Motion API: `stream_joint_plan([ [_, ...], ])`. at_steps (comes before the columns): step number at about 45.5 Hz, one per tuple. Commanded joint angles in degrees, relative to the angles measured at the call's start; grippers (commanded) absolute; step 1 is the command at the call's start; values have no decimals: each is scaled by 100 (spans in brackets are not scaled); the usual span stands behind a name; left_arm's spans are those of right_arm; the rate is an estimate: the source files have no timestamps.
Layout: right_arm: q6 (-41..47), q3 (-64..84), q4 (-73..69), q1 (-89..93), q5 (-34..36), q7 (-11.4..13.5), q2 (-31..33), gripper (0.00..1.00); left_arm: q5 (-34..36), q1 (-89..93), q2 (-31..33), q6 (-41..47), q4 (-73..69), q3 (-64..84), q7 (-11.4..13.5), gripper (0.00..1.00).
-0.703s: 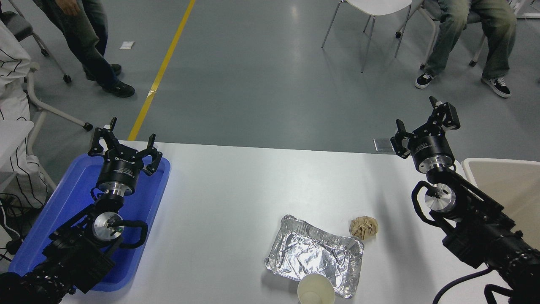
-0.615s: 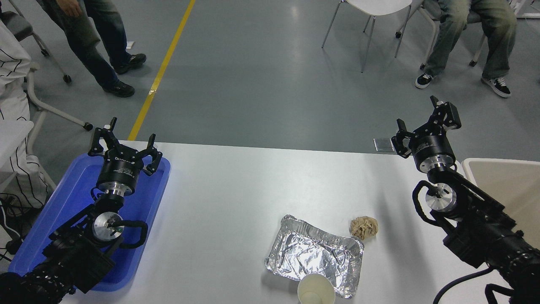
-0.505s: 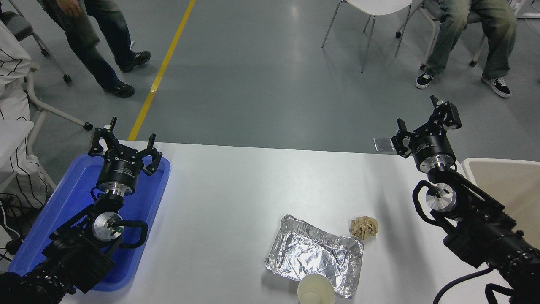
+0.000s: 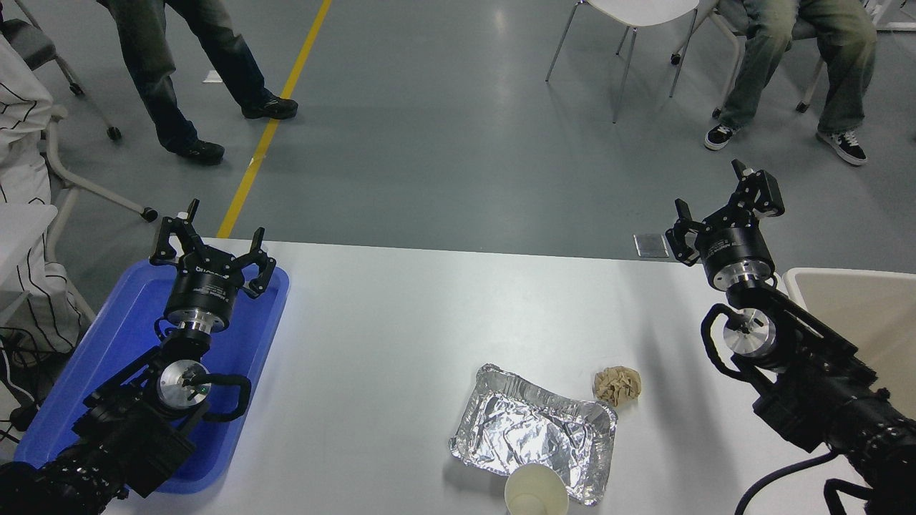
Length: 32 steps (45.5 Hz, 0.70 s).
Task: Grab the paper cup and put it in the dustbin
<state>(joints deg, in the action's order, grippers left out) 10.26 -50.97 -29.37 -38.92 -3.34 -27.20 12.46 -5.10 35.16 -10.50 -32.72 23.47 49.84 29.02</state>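
The paper cup (image 4: 536,491) is small and cream-white. It stands upright at the table's near edge, touching the front of the foil tray (image 4: 533,430). The dustbin (image 4: 859,322) is a beige bin at the right edge, partly hidden by my right arm. My right gripper (image 4: 723,204) is open and empty, held high over the table's far right edge, far from the cup. My left gripper (image 4: 212,239) is open and empty, parked over the blue tray (image 4: 93,357) at the left.
A crumpled brown paper ball (image 4: 617,385) lies just right of the foil tray. One person walks on the floor at the top left, another sits on a chair at the top right. A white chair stands beyond the table.
The walking person at the top left has stepped to the right. My right gripper has shifted very slightly. The cup, the tray and the left arm have not moved.
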Motion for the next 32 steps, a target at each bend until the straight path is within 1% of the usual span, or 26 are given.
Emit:
stream_joint_plan([
  [1, 3, -1, 10, 42, 0, 4, 116, 100, 0, -1, 4, 2, 0, 0, -1, 100],
  [8, -24, 87, -33, 130, 0, 13, 309, 100, 0, -1, -5, 2, 0, 0, -1, 100],
  [12, -24, 622, -78, 121, 35, 13, 634, 100, 0, -1, -5, 2, 0, 0, -1, 100],
  [17, -41, 1413, -78, 51, 123, 13, 828, 100, 0, -1, -5, 2, 0, 0, -1, 100],
  [23, -41, 2502, -262, -107, 132, 13, 1170, 100, 0, -1, 4, 2, 0, 0, -1, 100],
  [24, 11, 2913, -349, -186, 132, 13, 1354, 100, 0, -1, 4, 2, 0, 0, -1, 100],
  [28, 55, 3943, -613, -449, 123, 13, 1715, 100, 0, -1, -5, 2, 0, 0, -1, 100],
  [32, 64, 5252, -798, -941, 123, 13, 1944, 100, 0, -1, 4, -7, 0, 0, -1, 100],
])
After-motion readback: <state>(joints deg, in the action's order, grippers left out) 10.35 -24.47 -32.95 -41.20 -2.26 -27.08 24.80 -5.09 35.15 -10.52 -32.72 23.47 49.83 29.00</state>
